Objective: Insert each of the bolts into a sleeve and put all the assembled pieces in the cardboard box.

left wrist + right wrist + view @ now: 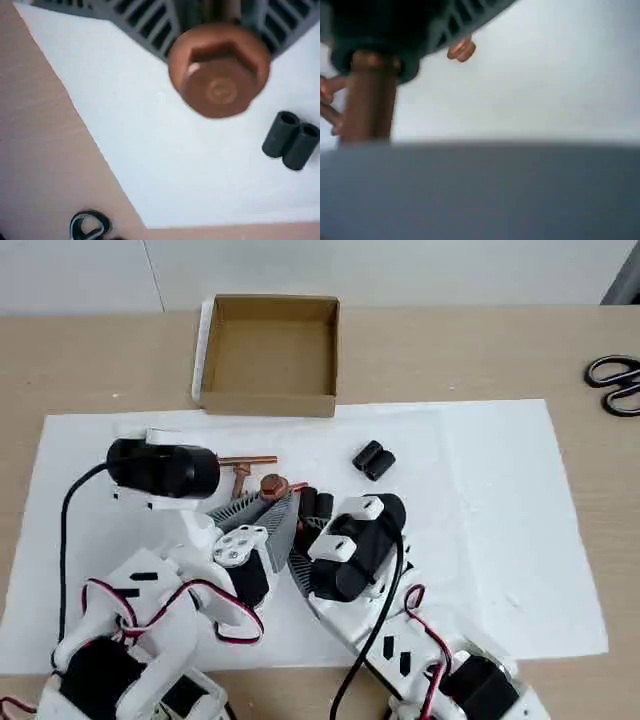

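The left gripper [262, 505] has its jaws clamped on a copper bolt [218, 70], whose shaft enters a black sleeve [370, 30] beside the right gripper [300, 545]; whether that one holds anything, I cannot tell. Two more sleeves [373, 460] lie nearby on white paper [500, 540], and the cardboard box [268, 398] sits beyond on the tabletop [450, 350].

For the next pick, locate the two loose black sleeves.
In the high view, the two black sleeves lie touching on the white paper, right of the loose copper bolts.
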`<action>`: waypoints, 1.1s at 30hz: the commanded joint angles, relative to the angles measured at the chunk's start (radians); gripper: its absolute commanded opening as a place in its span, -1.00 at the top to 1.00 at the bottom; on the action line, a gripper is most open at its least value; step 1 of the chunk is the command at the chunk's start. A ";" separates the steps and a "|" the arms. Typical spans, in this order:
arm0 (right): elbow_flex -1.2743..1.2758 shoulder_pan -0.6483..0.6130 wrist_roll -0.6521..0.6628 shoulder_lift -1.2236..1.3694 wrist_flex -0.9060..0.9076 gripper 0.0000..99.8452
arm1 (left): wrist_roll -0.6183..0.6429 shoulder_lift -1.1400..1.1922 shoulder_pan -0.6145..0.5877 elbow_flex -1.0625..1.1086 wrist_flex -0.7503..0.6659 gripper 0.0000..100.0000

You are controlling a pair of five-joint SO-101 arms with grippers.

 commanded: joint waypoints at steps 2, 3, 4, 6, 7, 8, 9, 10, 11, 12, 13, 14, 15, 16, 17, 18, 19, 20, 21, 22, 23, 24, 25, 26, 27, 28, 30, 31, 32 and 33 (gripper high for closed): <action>-0.072 -0.019 0.012 -0.010 -0.025 0.99 | -0.002 -0.005 0.043 0.031 0.000 0.99; -0.072 -0.019 0.012 -0.010 -0.025 0.99 | -0.002 -0.006 0.060 0.045 0.000 0.99; -0.072 -0.019 0.020 -0.010 -0.025 0.99 | -0.002 -0.006 0.072 0.056 0.000 0.99; -0.072 -0.021 0.054 -0.010 -0.027 0.99 | -0.002 -0.006 0.087 0.081 0.000 0.99; -0.074 -0.021 0.071 -0.010 -0.027 0.99 | -0.002 -0.006 0.094 0.093 -0.002 0.99; -0.074 -0.019 0.084 -0.012 -0.027 0.99 | -0.002 -0.006 0.095 0.104 -0.002 0.99; -0.080 -0.019 0.087 -0.012 -0.027 0.99 | -0.002 -0.006 0.095 0.116 -0.003 0.99; -0.089 -0.019 0.087 -0.012 -0.027 0.99 | -0.002 -0.006 0.095 0.124 -0.005 0.99; -0.094 -0.019 0.089 -0.012 -0.027 0.99 | -0.002 -0.006 0.095 0.128 -0.005 0.99; -0.094 -0.019 0.089 -0.012 -0.027 0.99 | -0.002 -0.006 0.095 0.128 -0.005 0.99; -0.094 -0.019 0.089 -0.012 -0.027 0.99 | -0.002 -0.006 0.095 0.128 -0.005 0.99; -0.094 -0.019 0.089 -0.012 -0.027 0.99 | -0.002 -0.006 0.095 0.128 -0.006 0.99; -0.094 -0.019 0.087 -0.012 -0.027 0.99 | -0.002 -0.006 0.095 0.128 -0.006 0.99; -0.094 -0.019 0.087 -0.012 -0.027 0.99 | -0.002 -0.006 0.095 0.128 -0.006 0.99; -0.094 -0.019 0.087 -0.012 -0.027 0.99 | -0.002 -0.006 0.095 0.128 -0.006 0.99; -0.094 -0.019 0.087 -0.012 -0.027 0.99 | -0.002 -0.008 0.094 0.128 -0.006 0.99; -0.094 -0.019 0.087 -0.012 -0.027 0.99 | -0.002 -0.008 0.094 0.128 -0.006 0.99; -0.094 -0.019 0.087 -0.012 -0.027 0.99 | -0.002 -0.008 0.094 0.127 -0.006 0.99; -0.094 -0.019 0.087 -0.012 -0.027 0.99 | -0.002 -0.008 0.094 0.127 -0.006 0.99; -0.094 -0.019 0.087 -0.012 -0.027 0.99 | -0.002 -0.008 0.094 0.127 -0.006 0.99; -0.094 -0.019 0.087 -0.012 -0.027 0.99 | -0.002 -0.008 0.094 0.127 -0.006 0.98; -0.094 -0.019 0.087 -0.012 -0.027 0.99 | -0.002 -0.008 0.094 0.127 -0.006 0.98; -0.094 -0.019 0.087 -0.012 -0.027 0.99 | -0.002 -0.008 0.094 0.127 -0.006 0.98; -0.094 -0.019 0.087 -0.012 -0.027 0.99 | -0.002 -0.008 0.092 0.127 -0.008 0.98; -0.094 -0.019 0.087 -0.012 -0.027 0.99 | -0.002 -0.008 0.091 0.128 -0.017 0.98; -0.094 -0.019 0.087 -0.012 -0.027 0.99 | -0.002 -0.008 0.089 0.130 -0.023 0.98; -0.094 -0.019 0.087 -0.012 -0.027 0.99 | -0.002 -0.008 0.089 0.134 -0.029 0.97; -0.094 -0.019 0.087 -0.012 -0.027 0.99 | -0.002 -0.005 0.089 0.134 -0.028 0.92; -0.094 -0.019 0.087 -0.012 -0.027 0.99 | -0.002 -0.002 0.089 0.134 -0.026 0.86; -0.094 -0.019 0.087 -0.012 -0.025 0.99 | -0.002 -0.002 0.089 0.139 -0.026 0.80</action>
